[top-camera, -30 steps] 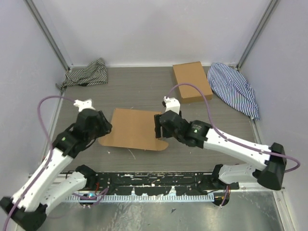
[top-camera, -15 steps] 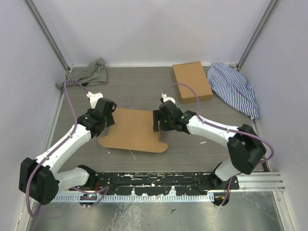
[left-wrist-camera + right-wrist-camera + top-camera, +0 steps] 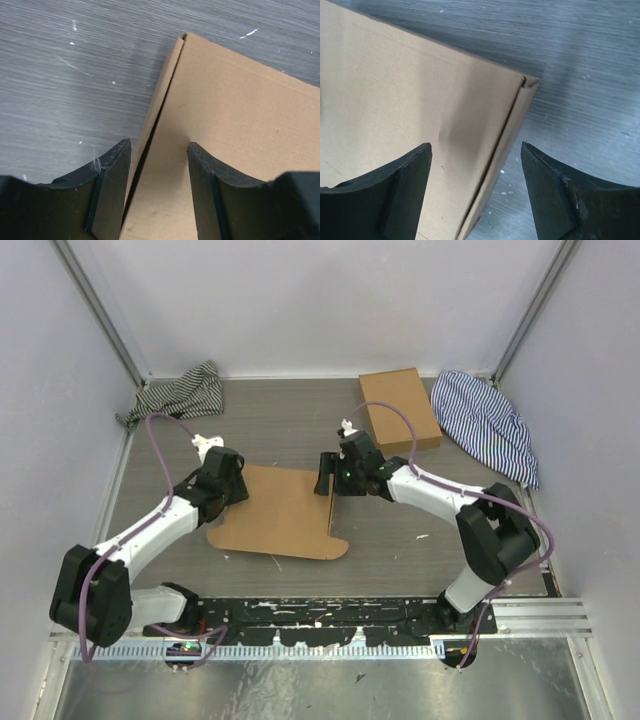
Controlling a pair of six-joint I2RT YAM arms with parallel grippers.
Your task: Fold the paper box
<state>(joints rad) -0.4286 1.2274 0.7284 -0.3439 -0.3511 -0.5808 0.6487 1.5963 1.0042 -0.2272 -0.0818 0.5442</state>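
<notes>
1. At the middle of the grey wood-grain table (image 3: 270, 430) lies the paper box (image 3: 280, 510), a flat piece of plain brown cardboard between the two arms.
2. Its far edge is straight, and its near edge ends in a rounded tab at the near right corner.
3. Its top face is smooth and unprinted, with only a faint dent in the surface.
4. Along each short side runs a narrow strip, set off from the main panel by a dark crease line. At the far corners the strip ends in a small notch.
5. The left gripper (image 3: 236, 496) sits at the box's left edge. Its jaws are parted and straddle the side strip, with one black finger (image 3: 112, 192) over the table and the other over the brown panel. Nothing is pinched between them.
6. The right gripper (image 3: 323, 483) sits at the box's far right corner. Its jaws are spread wide, one finger (image 3: 400, 192) above the panel and the other above the bare table, with the strip lying loose in the gap.
7. Well apart from the box, a smaller brown cardboard box (image 3: 400, 410) lies at the far right.
8. A blue-striped cloth (image 3: 490, 425) lies beside that smaller box, and a dark striped cloth (image 3: 180, 392) is bunched in the far left corner.
</notes>
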